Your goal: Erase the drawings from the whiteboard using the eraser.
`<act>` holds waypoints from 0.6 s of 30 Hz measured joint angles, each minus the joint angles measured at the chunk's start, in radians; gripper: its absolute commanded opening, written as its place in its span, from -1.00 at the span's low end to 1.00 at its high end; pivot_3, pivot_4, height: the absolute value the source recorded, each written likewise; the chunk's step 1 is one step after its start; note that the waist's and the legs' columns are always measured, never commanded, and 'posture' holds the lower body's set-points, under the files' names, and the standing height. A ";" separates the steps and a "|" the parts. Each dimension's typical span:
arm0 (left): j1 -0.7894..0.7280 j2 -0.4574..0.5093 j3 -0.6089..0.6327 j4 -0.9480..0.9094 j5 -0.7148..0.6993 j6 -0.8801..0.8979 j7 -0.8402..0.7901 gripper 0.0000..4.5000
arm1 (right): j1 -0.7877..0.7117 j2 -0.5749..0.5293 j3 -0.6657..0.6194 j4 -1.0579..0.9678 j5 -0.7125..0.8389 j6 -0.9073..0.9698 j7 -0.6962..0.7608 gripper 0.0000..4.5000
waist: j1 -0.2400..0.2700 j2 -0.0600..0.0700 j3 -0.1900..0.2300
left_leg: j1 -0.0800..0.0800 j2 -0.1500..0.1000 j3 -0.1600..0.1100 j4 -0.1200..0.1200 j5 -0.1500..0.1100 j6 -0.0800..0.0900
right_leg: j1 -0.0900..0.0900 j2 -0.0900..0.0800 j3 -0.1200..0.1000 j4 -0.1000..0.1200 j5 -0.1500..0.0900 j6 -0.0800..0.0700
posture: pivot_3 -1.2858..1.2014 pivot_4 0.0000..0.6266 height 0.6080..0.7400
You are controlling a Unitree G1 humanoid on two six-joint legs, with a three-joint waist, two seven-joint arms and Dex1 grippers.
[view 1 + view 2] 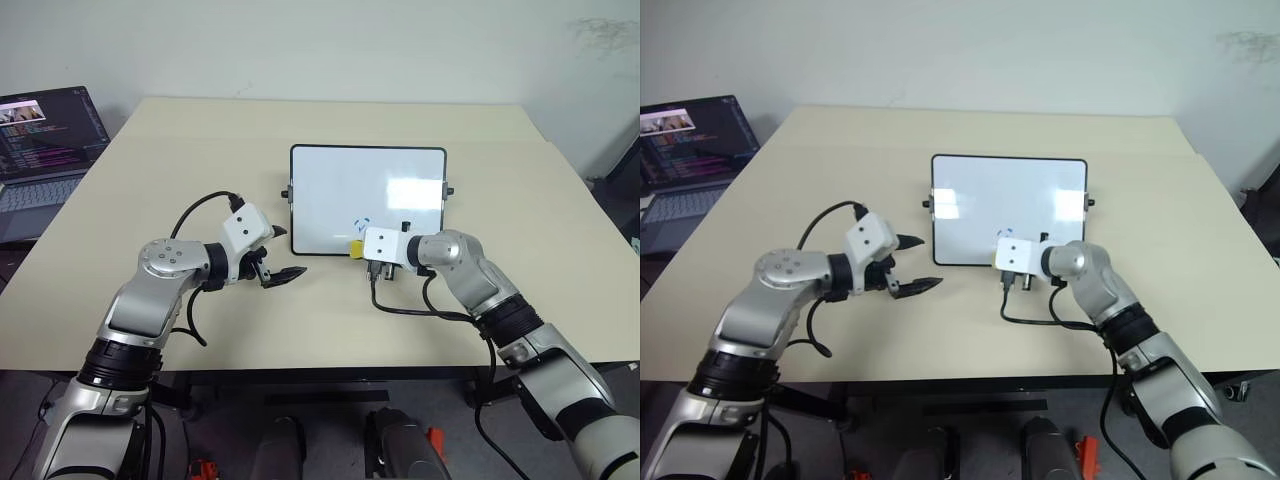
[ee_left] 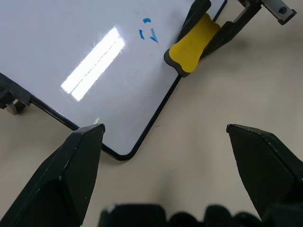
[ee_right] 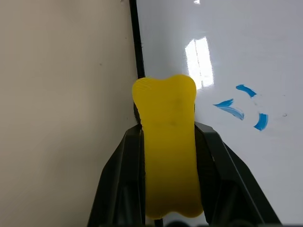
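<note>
The whiteboard [image 1: 340, 190] stands in the middle of the table. Of the drawings [image 3: 239, 108], a few short blue strokes show close to the board's near edge. My right gripper [image 1: 357, 248] is shut on the yellow eraser [image 3: 168, 142]. It holds the eraser over the board's near black frame, just below the strokes and apart from them. The left wrist view shows the eraser [image 2: 191, 45] resting at that edge. My left gripper [image 1: 290, 252] stands open with nothing between its fingers, over the table beside the board's near left corner.
An open laptop [image 1: 45, 150] sits at the far left, off the beige table [image 1: 150, 330]. Small black knobs stick out of the board's short sides. A black cable loops on the table under my right wrist.
</note>
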 measured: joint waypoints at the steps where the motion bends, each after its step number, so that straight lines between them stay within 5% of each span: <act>1: -0.001 0.000 0.000 0.001 0.000 0.000 0.000 1.00 | -0.012 0.000 0.000 0.011 0.000 -0.002 -0.010 -0.54 | 0.000 0.000 0.000 | 0.000 0.000 0.000 0.000 0.000 0.000 | 0.000 0.000 0.000 0.000 0.000 0.000 | 0.03 -0.52 1.00; 8: -0.004 -0.001 0.000 0.005 0.000 0.000 0.000 1.00 | -0.155 0.000 -0.044 0.159 -0.001 -0.001 -0.143 -0.54 | -0.002 0.000 0.000 | 0.000 0.000 0.000 0.002 0.000 0.000 | 0.000 0.000 0.000 0.000 0.001 0.000 | 0.03 -0.52 1.00; 18: -0.004 -0.006 0.000 0.008 0.000 -0.002 0.000 1.00 | -0.131 -0.001 -0.030 0.127 -0.001 -0.012 -0.101 -0.54 | -0.003 0.000 0.000 | 0.000 0.000 0.000 0.002 0.000 0.000 | 0.000 0.000 0.000 0.000 0.001 0.000 | 0.03 -0.52 1.00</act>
